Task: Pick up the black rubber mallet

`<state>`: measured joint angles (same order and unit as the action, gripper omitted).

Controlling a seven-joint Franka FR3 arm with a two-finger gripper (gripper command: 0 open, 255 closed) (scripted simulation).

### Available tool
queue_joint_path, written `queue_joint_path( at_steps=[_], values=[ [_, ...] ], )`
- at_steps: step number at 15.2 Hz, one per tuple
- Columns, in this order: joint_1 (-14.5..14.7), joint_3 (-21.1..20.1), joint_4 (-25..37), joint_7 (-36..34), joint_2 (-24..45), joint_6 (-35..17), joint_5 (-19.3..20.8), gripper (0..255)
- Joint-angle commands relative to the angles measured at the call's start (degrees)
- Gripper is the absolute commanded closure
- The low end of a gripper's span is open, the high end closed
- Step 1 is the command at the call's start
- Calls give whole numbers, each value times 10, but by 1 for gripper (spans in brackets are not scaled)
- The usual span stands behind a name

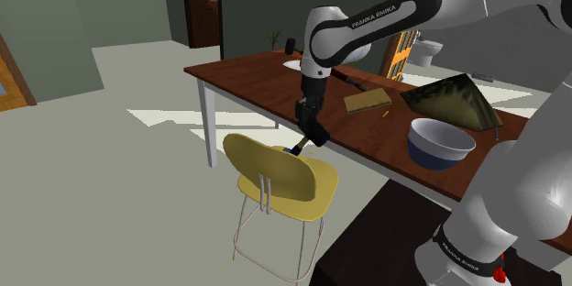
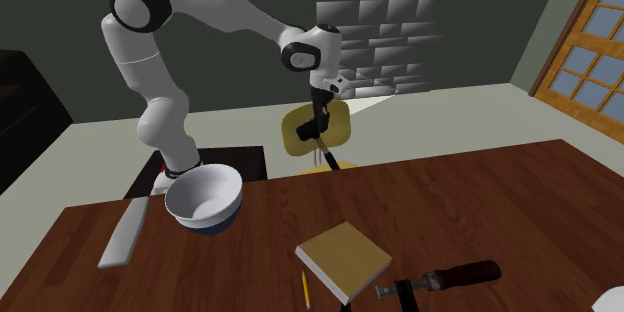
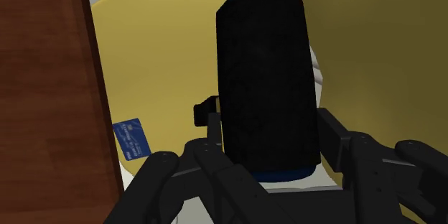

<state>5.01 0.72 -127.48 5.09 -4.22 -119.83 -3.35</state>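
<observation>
I see my arm (image 1: 394, 9) rising from its base at the shoulder view's lower right. It folds high at the elbow and sends the forearm out toward that view's left. At the far end the wrist (image 2: 308, 52) bends sharply downward, so the pincer (image 1: 311, 134) hangs below it, pointing almost straight down with a slight tilt. In the wrist view both black fingers (image 3: 339, 142) press against opposite sides of the black head of the mallet (image 3: 266, 64), clasping it between them.
</observation>
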Motion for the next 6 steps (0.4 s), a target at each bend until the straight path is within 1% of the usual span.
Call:
queue_joint_path(
  at_steps=[1,4,6],
  values=[
    [0,-1,11,-2,-5,16,1,255],
    [0,-1,25,-3,-14,39,1,255],
    [0,-1,26,-3,-15,40,1,255]
  ],
)
